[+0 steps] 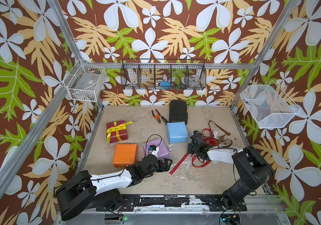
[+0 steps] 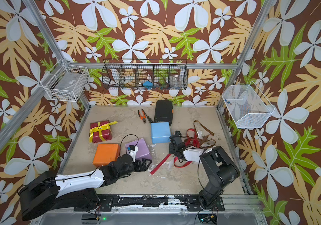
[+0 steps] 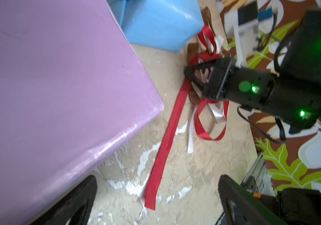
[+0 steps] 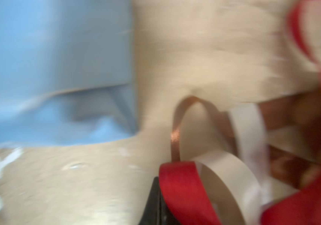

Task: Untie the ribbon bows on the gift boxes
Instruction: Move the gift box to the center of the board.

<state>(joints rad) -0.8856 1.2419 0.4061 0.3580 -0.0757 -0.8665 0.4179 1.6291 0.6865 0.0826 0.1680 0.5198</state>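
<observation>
**L pincer wide & empty; R pincer shut among loose ribbons**

Left wrist view: my black fingers stand full apart, nothing gripped. Only scuffed sandy tabletop & the loose end of the red ribbon lie btwn them. That flat satin strip runs straight just beside the lilac box (smooth paper, rounded corner), narrow lane btwn. R pincer is closed to a point at the strip's far end, amid loops of white ribbon & brown ribbon; can't tell if it pinches any.

Right wrist view, blurred: light blue box wall close. Brown ribbon arches on edge, coppery. Red drapes over my fingertip.

Top views: dark red box has yellow bow tied, near table's L edge, well apart from both pincers. Bare orange box near lilac box. Widest free floor: near-edge middle of tabletop.
</observation>
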